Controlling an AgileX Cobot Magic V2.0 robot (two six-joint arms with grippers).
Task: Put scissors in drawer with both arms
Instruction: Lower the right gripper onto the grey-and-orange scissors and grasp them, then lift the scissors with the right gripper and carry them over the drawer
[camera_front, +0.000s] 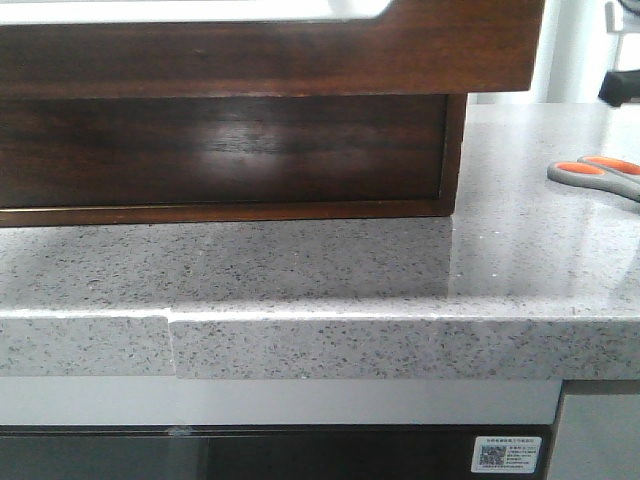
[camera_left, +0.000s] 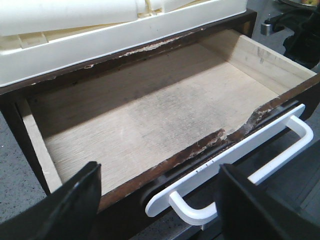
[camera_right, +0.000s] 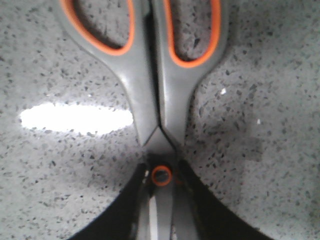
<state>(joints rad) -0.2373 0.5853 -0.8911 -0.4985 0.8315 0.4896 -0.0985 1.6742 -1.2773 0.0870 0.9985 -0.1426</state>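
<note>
The scissors (camera_right: 155, 75), grey with orange loop linings, lie on the speckled countertop; in the front view they show at the far right edge (camera_front: 600, 175). My right gripper (camera_right: 161, 202) is shut on the scissors' blades just behind the orange-ringed pivot. The dark-brown drawer (camera_left: 150, 115) stands pulled open, its whitish inside bare; the front view shows its plain front (camera_front: 270, 50). My left gripper (camera_left: 160, 210) is open, its black fingers (camera_left: 65, 210) either side of one end of the drawer's white handle (camera_left: 235, 165), not touching it.
The drawer's dark wooden cabinet (camera_front: 220, 150) stands on the grey speckled countertop (camera_front: 330, 270). A cream plastic tray (camera_left: 100, 35) sits on top of the cabinet. A black arm part (camera_front: 622, 85) shows at the far right. The counter's front edge (camera_front: 380, 345) runs across.
</note>
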